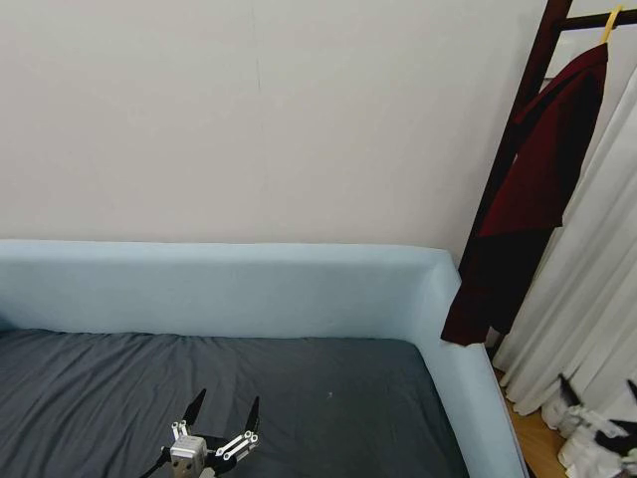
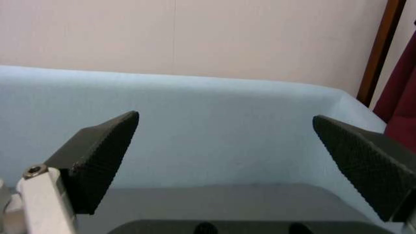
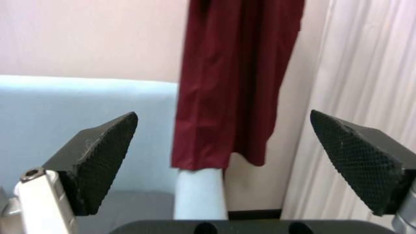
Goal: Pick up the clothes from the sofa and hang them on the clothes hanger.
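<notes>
Crimson cloth, one item: the dark red garment (image 1: 537, 189) hangs from a yellow hanger (image 1: 609, 25) on the dark wooden rack (image 1: 518, 129), just beyond the sofa's right-hand end. Its hem reaches down to the top edge of the sofa arm (image 1: 438, 289). You can judge the hanging step done.

Left gripper (image 1: 229, 398): released, jaws spread wide, holding nothing. It is above the front part of the dark grey seat cushion (image 1: 328, 388) and faces the backrest.

Right gripper (image 1: 597, 383): released, jaws wide, holding nothing. It is off the sofa's right end, near the white curtain (image 1: 597, 299), and looks toward the garment's hem.

Hazards, for your attention:
- The garment seems to hang unevenly from the hanger, so a brush from the right arm could slide it off the rack.
- The hem lies close to the sofa arm and ahead of the right gripper, so an open finger driven forward may snag it and drag it down.
- The curtain folds sit just beside the right gripper, so a sideways swing could catch them.
- The rack leans against the wall, so a knock to its post may shift it.

Holders and contents:
- Rack: one garment on one hanger.
- Sofa (image 1: 249, 284): pale blue back and arm around the grey cushion. The visible stretch, from back edge to right arm, reads as fabric creased mostly on the left.
</notes>
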### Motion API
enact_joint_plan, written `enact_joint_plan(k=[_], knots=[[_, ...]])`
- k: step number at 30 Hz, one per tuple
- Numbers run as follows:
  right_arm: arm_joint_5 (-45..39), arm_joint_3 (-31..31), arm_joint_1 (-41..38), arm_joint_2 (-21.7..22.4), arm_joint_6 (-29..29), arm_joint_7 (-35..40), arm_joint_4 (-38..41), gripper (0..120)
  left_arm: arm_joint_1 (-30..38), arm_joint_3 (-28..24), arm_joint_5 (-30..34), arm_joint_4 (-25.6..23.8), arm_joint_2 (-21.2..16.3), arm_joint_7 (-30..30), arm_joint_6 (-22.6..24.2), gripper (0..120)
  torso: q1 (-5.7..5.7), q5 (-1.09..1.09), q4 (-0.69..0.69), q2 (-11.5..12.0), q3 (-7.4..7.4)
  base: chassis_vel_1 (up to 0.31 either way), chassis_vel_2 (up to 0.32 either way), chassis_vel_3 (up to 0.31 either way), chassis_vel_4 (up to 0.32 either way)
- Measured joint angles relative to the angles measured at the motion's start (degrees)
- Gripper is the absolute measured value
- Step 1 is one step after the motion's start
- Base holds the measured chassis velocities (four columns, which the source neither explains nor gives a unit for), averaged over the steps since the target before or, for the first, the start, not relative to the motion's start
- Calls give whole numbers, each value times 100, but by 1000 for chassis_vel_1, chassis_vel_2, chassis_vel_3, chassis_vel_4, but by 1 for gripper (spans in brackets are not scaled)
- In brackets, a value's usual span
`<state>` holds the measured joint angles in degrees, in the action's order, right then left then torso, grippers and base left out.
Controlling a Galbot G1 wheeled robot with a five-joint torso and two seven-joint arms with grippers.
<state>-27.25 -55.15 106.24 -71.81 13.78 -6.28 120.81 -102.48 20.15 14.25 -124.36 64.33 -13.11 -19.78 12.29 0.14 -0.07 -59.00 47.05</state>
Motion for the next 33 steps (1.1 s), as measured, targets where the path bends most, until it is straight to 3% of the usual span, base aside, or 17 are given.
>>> enact_joint_plan(k=[11,33], knots=[[752,509,113,-700,1049,-221,-503,100,0,0,0,0,0,0,0,100,0,0,-1,1,0,0,0,0,0],[1076,714,64,-635,1024,-52,-476,100,0,0,0,0,0,0,0,100,1,1,-1,1,0,0,0,0,0]])
